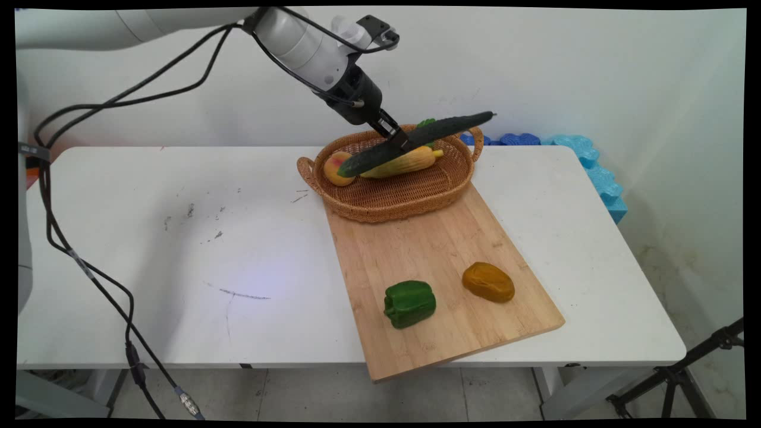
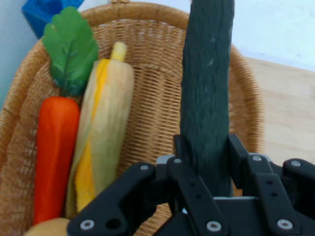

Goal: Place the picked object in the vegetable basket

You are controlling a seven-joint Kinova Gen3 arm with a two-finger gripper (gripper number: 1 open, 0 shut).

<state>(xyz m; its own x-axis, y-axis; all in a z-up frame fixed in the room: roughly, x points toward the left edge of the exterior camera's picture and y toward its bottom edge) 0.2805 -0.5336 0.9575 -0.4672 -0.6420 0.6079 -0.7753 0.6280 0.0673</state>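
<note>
gripper [image 1: 397,138] clamped on 1 cucumber [image 1: 416,142], lifted above basket [image 1: 416,199] | in basket: 1 corn [image 2: 101,137], 1 carrot [image 2: 55,152], 1 peach [image 1: 336,169] | on board [image 1: 440,261] near basket: 1 green pepper [image 1: 409,304], 1 orange lump [image 1: 488,282]

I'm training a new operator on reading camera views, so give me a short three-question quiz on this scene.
1. True or false: the black two-finger gripper is shut on the long dark green cucumber.
2. Which lies inside the oval woven wicker basket? A) yellow corn cob B) green bell pepper C) brownish-orange potato-shaped piece
3. Fill in: the pepper rests on the rectangular wooden cutting ____.

Key: 1 true; 2 A; 3 board.
</note>
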